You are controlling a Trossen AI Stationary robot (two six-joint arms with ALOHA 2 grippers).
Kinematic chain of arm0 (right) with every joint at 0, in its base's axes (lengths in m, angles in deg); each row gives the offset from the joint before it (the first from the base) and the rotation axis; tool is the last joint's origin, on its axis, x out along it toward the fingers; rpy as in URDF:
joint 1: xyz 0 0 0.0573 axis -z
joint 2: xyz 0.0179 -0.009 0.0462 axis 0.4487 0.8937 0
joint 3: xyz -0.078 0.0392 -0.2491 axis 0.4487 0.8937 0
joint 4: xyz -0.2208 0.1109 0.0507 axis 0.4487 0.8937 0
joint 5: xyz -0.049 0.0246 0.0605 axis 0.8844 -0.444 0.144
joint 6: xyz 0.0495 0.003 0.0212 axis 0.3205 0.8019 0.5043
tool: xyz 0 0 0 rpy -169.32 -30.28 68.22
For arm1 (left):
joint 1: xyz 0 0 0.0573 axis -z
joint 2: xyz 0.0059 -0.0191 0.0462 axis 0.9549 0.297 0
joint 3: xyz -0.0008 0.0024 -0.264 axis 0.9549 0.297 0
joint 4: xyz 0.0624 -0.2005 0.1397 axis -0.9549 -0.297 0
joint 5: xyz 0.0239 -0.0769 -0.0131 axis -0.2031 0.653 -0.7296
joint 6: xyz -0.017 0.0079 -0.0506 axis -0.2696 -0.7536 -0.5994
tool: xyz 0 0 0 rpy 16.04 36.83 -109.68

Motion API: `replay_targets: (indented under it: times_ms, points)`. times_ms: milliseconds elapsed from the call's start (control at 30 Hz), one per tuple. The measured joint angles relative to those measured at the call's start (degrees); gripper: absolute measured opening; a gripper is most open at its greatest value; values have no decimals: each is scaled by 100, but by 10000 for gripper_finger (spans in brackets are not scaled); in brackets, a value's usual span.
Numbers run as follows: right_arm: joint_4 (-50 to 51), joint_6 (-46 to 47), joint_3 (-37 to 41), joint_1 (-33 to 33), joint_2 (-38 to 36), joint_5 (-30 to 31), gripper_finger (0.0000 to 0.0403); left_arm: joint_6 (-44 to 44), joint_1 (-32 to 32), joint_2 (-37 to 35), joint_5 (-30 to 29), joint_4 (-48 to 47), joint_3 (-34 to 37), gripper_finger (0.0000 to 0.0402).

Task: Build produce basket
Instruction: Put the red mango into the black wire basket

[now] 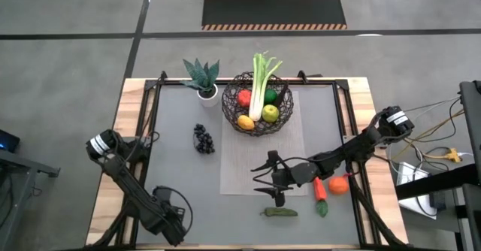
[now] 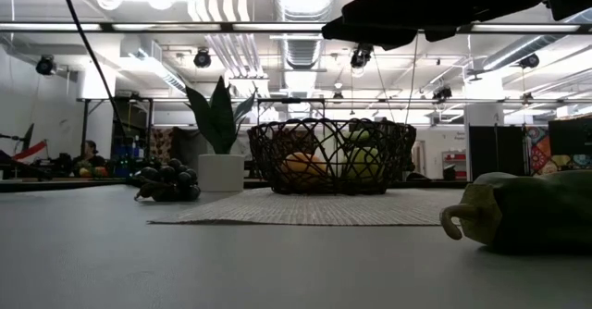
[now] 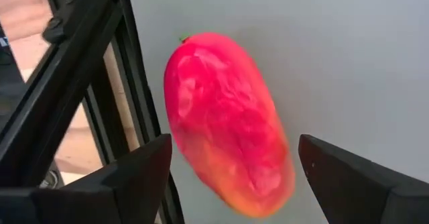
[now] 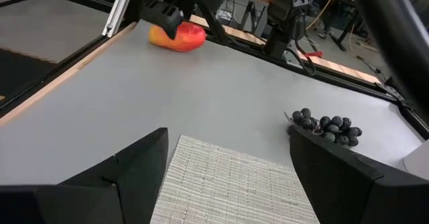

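The dark wire basket (image 1: 258, 104) stands at the far middle of the table, on the far end of a pale mat (image 1: 259, 161). It holds a leek (image 1: 261, 82), a red fruit, a green one and a yellow one. A red-orange fruit (image 3: 224, 123) lies on the table near the left rail. My left gripper (image 3: 234, 143) hangs over it, open, one finger on either side and touching nothing; in the high view this gripper (image 1: 169, 221) hides the fruit. My right gripper (image 1: 261, 179) is open over the mat's near right corner. Dark grapes (image 1: 203, 138) lie left of the mat.
A green pepper (image 1: 280, 212) lies near the front edge. A carrot (image 1: 320, 189) and an orange fruit (image 1: 338, 184) lie under the right arm. A potted spiky plant (image 1: 203, 80) stands left of the basket. Black rails (image 3: 100, 83) border the table.
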Motion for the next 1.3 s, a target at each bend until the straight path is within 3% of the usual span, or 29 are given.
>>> replay_targets:
  times_ms: [400,700,1000,1133,1300]
  points:
    - [7,108,26,0,0,2,292,26,83,0,-210,1151,706,305]
    - [27,150,112,0,2,20,292,63,102,0,-195,1200,750,231]
    - [-16,365,322,0,2,22,292,391,102,-2,-305,1215,600,227]
    - [-21,479,356,0,2,22,292,1182,86,-29,-1325,1274,111,227]
    - [-207,453,356,0,2,20,292,2983,66,-97,-4058,1302,-658,227]
